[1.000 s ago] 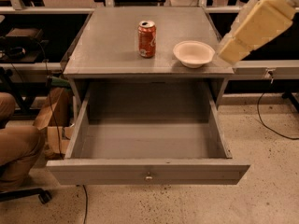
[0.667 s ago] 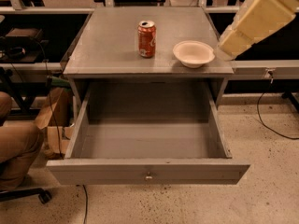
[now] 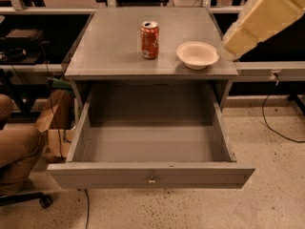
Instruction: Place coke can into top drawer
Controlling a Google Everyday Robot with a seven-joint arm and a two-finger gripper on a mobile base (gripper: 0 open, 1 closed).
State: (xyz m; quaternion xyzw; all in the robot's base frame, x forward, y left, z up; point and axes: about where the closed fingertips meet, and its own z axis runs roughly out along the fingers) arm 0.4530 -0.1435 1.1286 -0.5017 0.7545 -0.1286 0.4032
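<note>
The red coke can (image 3: 149, 39) stands upright on the grey cabinet top (image 3: 109, 51), left of centre and toward the front, with its silver top and tab hole showing. The top drawer (image 3: 151, 174) is pulled fully open below the cabinet top, and its inside is bare. A small metal knob (image 3: 151, 180) sits at the middle of its front panel. My gripper is in view. It is cream-coloured and shows at the top right, above and to the right of the bowl, well apart from the can.
A cream-white round bowl (image 3: 197, 54) sits on the cabinet top right of the can. A person's leg in brown trousers (image 3: 14, 147) and a chair base are at the left. A cardboard box (image 3: 55, 128) stands beside the drawer. A cable (image 3: 276, 123) lies on the speckled floor at the right.
The cream gripper has drifted slightly up and to the right. The can, bowl and drawer have not moved.
</note>
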